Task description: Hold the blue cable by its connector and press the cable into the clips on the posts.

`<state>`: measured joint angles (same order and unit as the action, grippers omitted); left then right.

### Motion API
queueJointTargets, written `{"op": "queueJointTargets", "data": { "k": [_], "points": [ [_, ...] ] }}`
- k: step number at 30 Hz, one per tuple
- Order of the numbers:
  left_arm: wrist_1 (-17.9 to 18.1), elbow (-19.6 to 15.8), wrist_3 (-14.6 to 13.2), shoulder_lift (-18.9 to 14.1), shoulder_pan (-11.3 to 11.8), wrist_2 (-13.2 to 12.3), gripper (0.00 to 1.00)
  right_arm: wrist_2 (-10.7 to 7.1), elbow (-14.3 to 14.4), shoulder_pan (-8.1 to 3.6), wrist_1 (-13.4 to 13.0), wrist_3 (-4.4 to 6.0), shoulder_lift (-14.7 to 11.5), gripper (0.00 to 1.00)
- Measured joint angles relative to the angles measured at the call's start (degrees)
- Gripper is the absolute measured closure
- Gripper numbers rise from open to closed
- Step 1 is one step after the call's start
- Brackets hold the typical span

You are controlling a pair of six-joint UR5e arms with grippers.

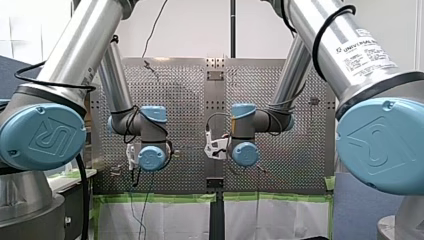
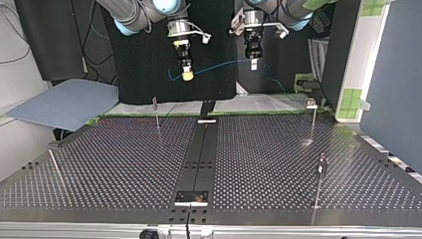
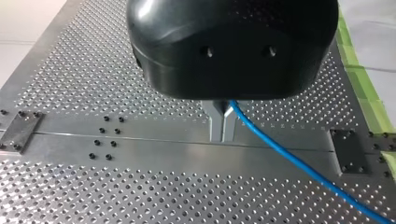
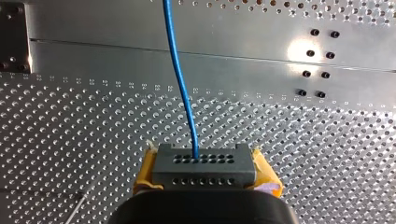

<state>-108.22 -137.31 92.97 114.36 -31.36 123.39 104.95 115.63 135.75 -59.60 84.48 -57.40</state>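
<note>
In the right wrist view my right gripper (image 4: 204, 161) has its yellow pads (image 4: 145, 170) shut on a dark grey connector (image 4: 204, 173). The blue cable (image 4: 180, 79) leaves the connector ahead over the perforated table. My left gripper (image 3: 223, 133) has its metal fingers shut on the blue cable (image 3: 289, 156), which trails off beside them. In the top view both grippers hang high beyond the table's far edge, my right gripper (image 2: 186, 74) at the left and my left gripper (image 2: 253, 63) at the right. The cable (image 2: 219, 65) is strung between them. Thin posts with clips (image 2: 155, 103) (image 2: 311, 103) (image 2: 322, 160) stand on the table.
The perforated table (image 2: 124, 164) has a dark centre strip (image 2: 201, 154) with a small plate (image 2: 191, 197) near the top view's front edge. A blue-grey sheet (image 2: 64, 102) lies off the table at that view's left. Green tape (image 2: 353, 97) marks its right side.
</note>
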Motion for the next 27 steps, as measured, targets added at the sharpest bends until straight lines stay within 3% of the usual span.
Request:
{"op": "queueJointTargets", "data": {
  "k": [10,23,27],
  "points": [
    [0.2,-1.3,-0.2,3.6,0.0,0.0,1.0,0.0,0.0,0.0,0.0,0.0,0.0,1.0],
    [0.2,-1.3,-0.2,4.0,0.0,0.0,1.0,0.02,0.0,0.02,0.0,-0.02,0.0,1.0],
    [0.2,-1.3,-0.2,4.0,0.0,0.0,1.0,0.49,-0.5,0.79,1.1,-0.75,1.0,1.0]
  ]
}}
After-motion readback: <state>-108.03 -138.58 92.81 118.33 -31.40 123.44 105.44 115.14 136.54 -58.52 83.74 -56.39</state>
